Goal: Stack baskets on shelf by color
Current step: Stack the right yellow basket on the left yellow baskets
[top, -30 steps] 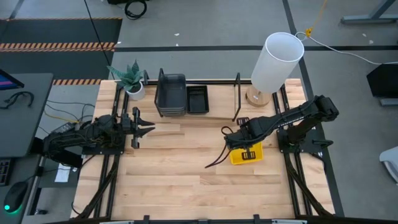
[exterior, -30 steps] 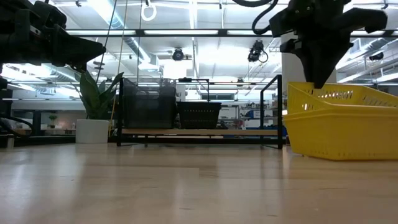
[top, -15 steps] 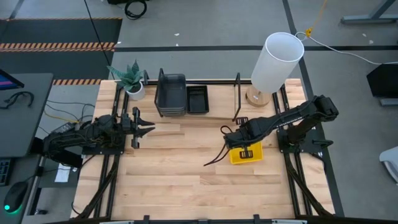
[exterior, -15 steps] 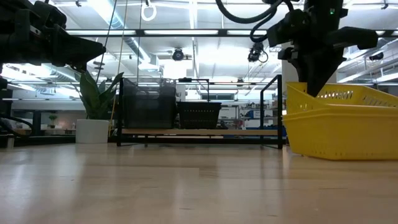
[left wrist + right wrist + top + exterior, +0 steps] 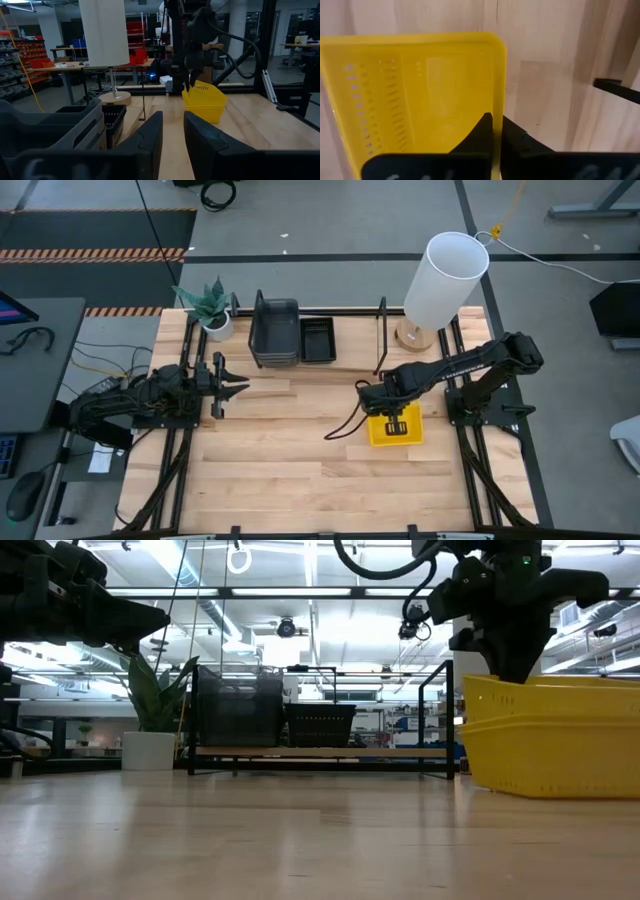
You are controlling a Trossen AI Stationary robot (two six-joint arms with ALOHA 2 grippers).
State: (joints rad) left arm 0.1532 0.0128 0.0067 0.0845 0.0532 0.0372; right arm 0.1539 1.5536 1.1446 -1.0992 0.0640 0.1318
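The right gripper (image 5: 492,131) pinches the rim of the yellow basket (image 5: 396,426) on the table (image 5: 280,470), while the left gripper (image 5: 232,389) waits half-spread near the shelf (image 5: 381,338).

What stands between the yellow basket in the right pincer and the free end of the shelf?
Nothing visible. The right pincer grips the yellow basket by its rim; bare table lies between it and the shelf, whose right part is free.

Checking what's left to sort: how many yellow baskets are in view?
1 stack on the table by the right pincer, which grips its rim. It looks like stacked baskets; the exact number can't be told.
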